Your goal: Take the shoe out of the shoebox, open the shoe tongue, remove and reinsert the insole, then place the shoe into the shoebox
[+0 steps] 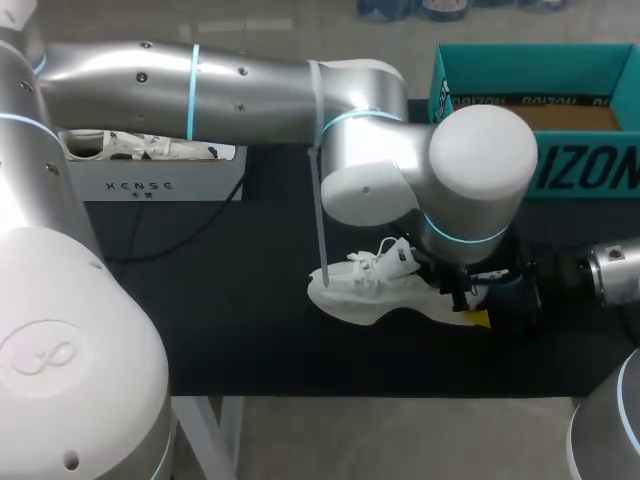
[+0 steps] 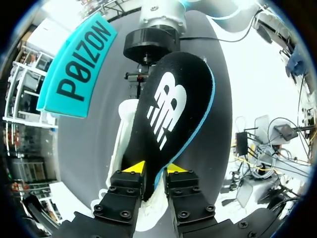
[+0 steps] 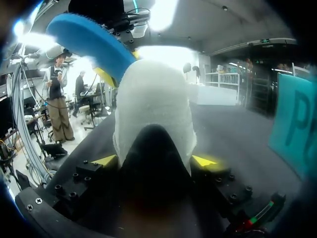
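Insole (image 2: 168, 109) thin, floppy, I judge; my left gripper (image 2: 154, 168) pinches its narrow end over shoe (image 3: 151, 109); right gripper (image 3: 154, 161) clamps soft shoe.

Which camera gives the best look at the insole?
The left wrist view: the insole sits central, black top face on, one end pinched in the left gripper. The right wrist view catches only its blue underside above the shoe. In the head view the left arm hides it.
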Controlling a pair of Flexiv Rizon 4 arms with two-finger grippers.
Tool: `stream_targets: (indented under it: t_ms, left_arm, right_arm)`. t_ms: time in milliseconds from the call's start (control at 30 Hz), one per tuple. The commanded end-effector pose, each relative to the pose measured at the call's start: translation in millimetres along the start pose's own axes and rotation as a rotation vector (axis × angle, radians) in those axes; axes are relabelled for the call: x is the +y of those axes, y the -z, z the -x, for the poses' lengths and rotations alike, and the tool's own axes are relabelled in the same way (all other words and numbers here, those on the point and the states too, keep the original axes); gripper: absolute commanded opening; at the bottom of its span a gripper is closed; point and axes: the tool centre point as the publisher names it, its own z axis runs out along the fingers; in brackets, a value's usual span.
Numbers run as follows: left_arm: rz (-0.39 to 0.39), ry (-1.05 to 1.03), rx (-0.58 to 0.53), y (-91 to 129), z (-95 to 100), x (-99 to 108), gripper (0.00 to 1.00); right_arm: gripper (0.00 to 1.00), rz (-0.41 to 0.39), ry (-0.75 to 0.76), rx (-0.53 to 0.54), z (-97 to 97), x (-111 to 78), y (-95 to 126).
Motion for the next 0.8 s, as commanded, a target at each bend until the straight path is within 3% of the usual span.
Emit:
stream_targets:
  t_ms: [33, 133, 167, 533, 800]
  left_arm:
    - [0.005, 0.009, -0.010, 0, 0.5, -5, 0.16]
    - [0.000, 0.012, -0.017, 1, 1.1, -7, 0.09]
    - [-0.001, 0.012, -0.018, 2, 1.2, -7, 0.00]
    - [-0.064, -0.025, -0.022, 18, -2.0, -17, 0.00]
    - [-0.178, -0.094, -0.004, 60, -4.2, -36, 0.00]
  right_arm:
    - [0.00, -0.003, -0.002, -0.002, 0.2, -4.7, -4]
    - [0.00, -0.003, -0.002, -0.002, 0.2, -4.7, -4]
    - [0.00, -0.003, -0.002, -0.002, 0.2, -4.7, -4]
    - [0.00, -0.003, -0.002, -0.002, 0.2, -4.7, -4]
    - [0.00, -0.003, -0.002, -0.002, 0.2, -4.7, -4]
